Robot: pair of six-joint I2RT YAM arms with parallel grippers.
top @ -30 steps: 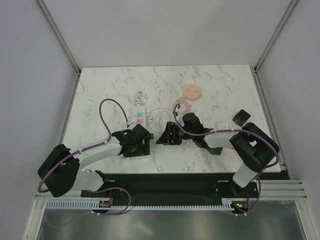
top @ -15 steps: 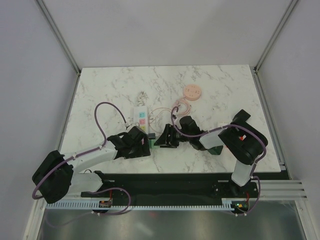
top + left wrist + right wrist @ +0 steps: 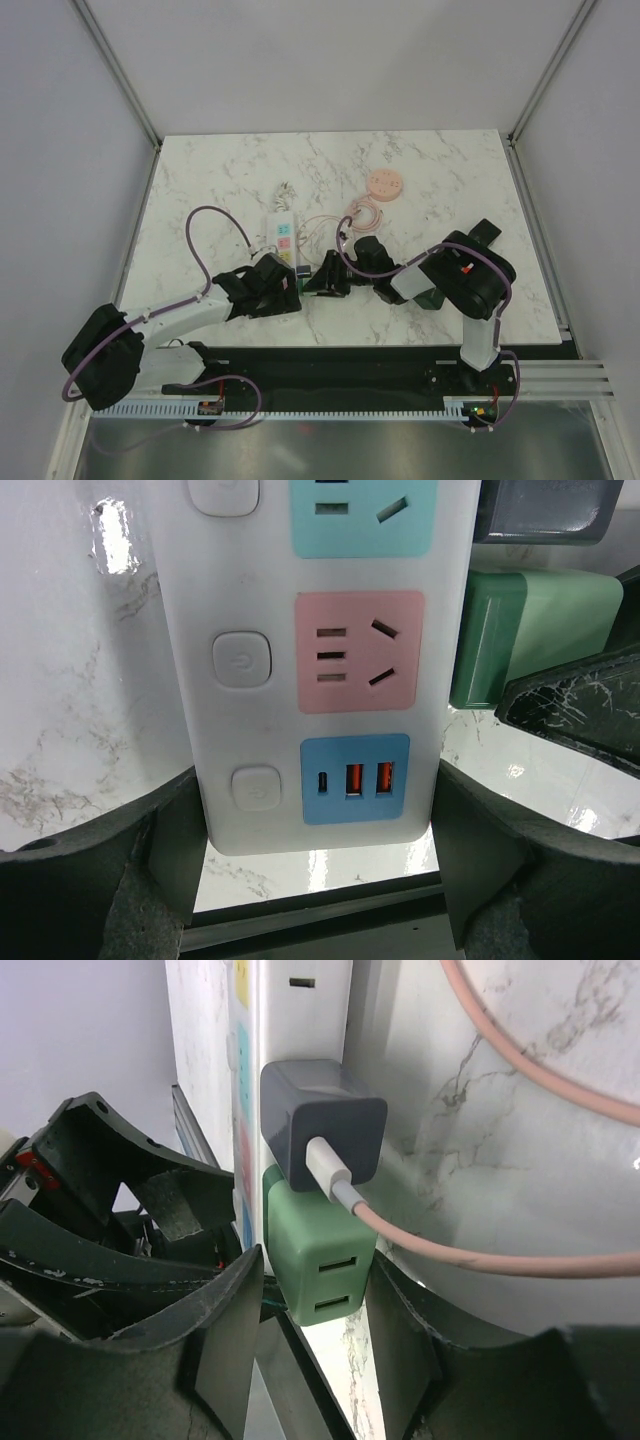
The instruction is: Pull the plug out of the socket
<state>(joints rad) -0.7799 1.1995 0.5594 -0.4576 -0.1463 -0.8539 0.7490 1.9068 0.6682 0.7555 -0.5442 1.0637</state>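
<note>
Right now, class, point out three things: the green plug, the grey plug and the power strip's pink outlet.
green plug (image 3: 318, 1235): right wrist view, on its end face above the two ports.
grey plug (image 3: 310, 1100): right wrist view, on its upper body.
pink outlet (image 3: 360, 651): left wrist view, centre of the pink panel.

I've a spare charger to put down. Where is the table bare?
Bare table lies left of the power strip and along the far edge behind the pink disc. Crowded: near middle, where left gripper and right gripper meet.
</note>
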